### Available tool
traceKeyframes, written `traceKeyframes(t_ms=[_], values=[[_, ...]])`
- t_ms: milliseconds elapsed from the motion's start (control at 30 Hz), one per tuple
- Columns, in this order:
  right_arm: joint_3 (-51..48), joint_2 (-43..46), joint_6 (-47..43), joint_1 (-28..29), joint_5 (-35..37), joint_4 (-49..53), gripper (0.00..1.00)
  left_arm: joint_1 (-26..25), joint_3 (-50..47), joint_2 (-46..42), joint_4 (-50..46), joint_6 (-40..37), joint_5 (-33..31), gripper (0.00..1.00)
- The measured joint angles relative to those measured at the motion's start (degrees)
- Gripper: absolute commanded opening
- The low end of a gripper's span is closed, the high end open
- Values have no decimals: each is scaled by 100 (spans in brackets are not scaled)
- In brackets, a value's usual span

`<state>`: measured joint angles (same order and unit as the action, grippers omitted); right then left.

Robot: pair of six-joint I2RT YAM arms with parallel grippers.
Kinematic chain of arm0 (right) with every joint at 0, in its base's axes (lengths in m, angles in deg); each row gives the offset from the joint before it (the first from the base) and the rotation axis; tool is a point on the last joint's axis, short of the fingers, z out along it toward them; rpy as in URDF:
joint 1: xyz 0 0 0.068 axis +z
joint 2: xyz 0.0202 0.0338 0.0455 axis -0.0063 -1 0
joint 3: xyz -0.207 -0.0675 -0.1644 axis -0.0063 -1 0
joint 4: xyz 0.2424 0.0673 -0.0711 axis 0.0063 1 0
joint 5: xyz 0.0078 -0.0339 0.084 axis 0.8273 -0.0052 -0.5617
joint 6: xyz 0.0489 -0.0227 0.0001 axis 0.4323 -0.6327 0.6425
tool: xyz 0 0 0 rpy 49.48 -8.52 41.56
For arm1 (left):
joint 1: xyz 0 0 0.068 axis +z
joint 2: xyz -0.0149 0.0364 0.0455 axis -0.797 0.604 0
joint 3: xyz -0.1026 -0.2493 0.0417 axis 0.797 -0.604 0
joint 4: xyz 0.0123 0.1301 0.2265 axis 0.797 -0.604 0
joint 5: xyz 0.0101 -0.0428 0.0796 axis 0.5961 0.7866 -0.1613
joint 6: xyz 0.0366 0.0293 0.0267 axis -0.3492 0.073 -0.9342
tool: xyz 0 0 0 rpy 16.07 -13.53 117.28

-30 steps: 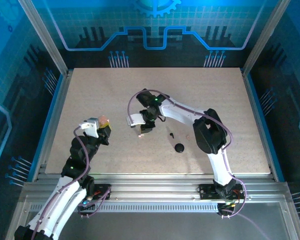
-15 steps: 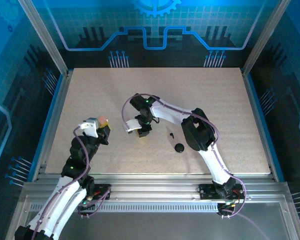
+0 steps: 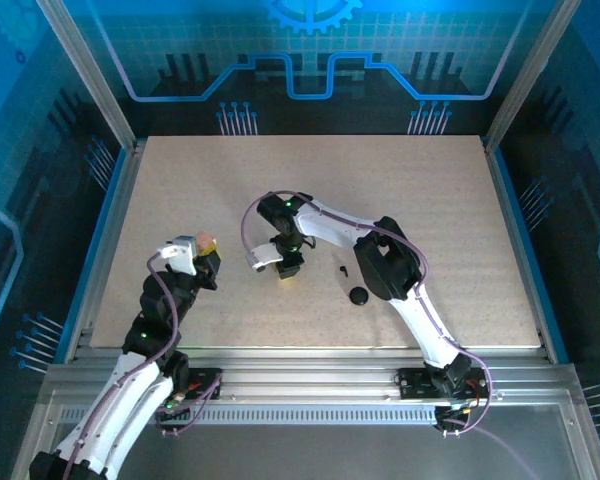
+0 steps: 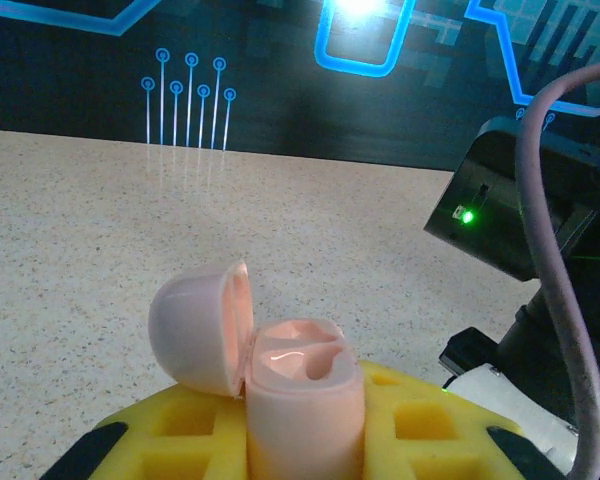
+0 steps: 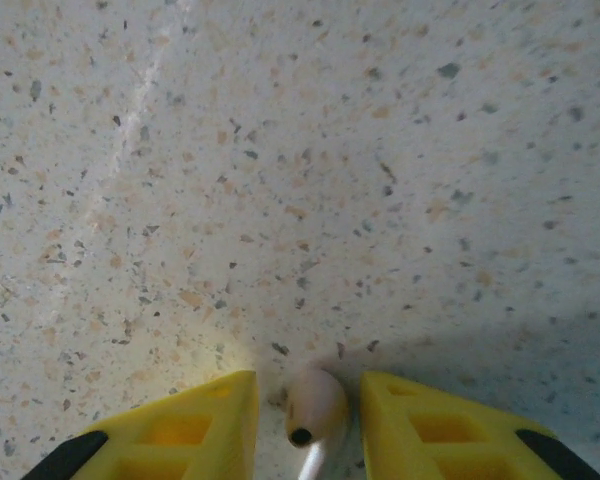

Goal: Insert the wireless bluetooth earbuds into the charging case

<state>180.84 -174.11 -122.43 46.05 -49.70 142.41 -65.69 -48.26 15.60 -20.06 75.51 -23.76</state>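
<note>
1. Top external view.
   - The left gripper (image 3: 208,250) sits near the left side of the table (image 3: 430,180), clamped on the pink charging case (image 3: 208,241).
   - The right gripper (image 3: 289,270) points down at mid-table, well apart from that case. A black earbud (image 3: 343,270) and a black round case (image 3: 358,296) lie to its right.
   - Hazard: any pick must be carried across open table. A weak pinch would probably drop the piece on the way.

2. Left wrist view.
   - The charging case (image 4: 302,400) stands upright between the yellow fingers (image 4: 420,425). Its lid (image 4: 200,325) is swung open to the left, and the wells look empty.
   - Hazard: the body is rounded, so downward insertion pressure could tilt it or make it slip in the grip. An incoming arm could knock the lid shut.

3. Right wrist view.
   - The pale earbud (image 5: 317,402) lies on the table between the fingers (image 5: 195,425). The jaws stand apart, with a thin gap on each side and nothing gripped.
   - Hazard: the earbud lies nearer the right-hand finger. That finger would likely touch first and could roll or pivot the piece.
   - Hazard: the smooth, rounded shell may squirt out, or be held at an angle that does not match its well.
</note>
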Motion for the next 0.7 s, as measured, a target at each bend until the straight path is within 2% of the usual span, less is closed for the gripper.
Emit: traceKeyframes(t_ms=[300,700], values=[[129,-31,2,13,44,79,20,0,-61,0,0,0,0,15],[260,-133,2,37,216,129,24,7,-61,59,4,0,2,15]])
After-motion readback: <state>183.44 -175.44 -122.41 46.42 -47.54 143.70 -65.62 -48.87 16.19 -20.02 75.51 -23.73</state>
